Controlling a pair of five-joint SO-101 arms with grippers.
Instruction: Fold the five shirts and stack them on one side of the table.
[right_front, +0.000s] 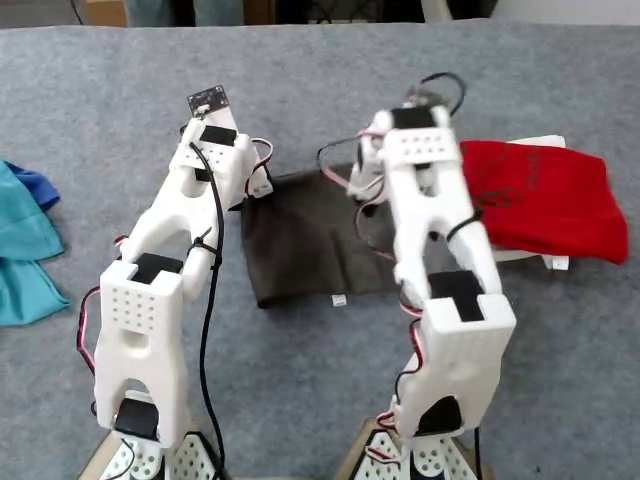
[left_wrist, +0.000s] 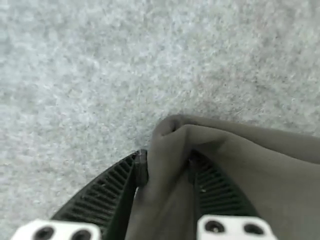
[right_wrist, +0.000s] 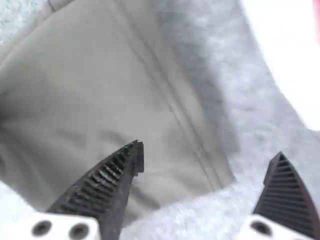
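On table (right_front: 300, 80), one dark shirt (right_front: 300, 240), one red shirt (right_front: 545, 200)

Grey felt tabletop (right_front: 320, 70); wooden furniture (right_front: 100, 10) behind.

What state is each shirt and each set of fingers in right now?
dark shirt, lying flat, one corner between left gripper's fingers.
red shirt, folded, lying on white cloth.
teal shirt, crumpled, unfolded.
left gripper, fingers part open around dark shirt's corner.
right gripper, fingers open over dark shirt's edge.

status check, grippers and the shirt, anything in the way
Left gripper part open around dark shirt corner. Right gripper open over same shirt's edge. Red shirt folded one side, teal shirts the other; neither in the way.
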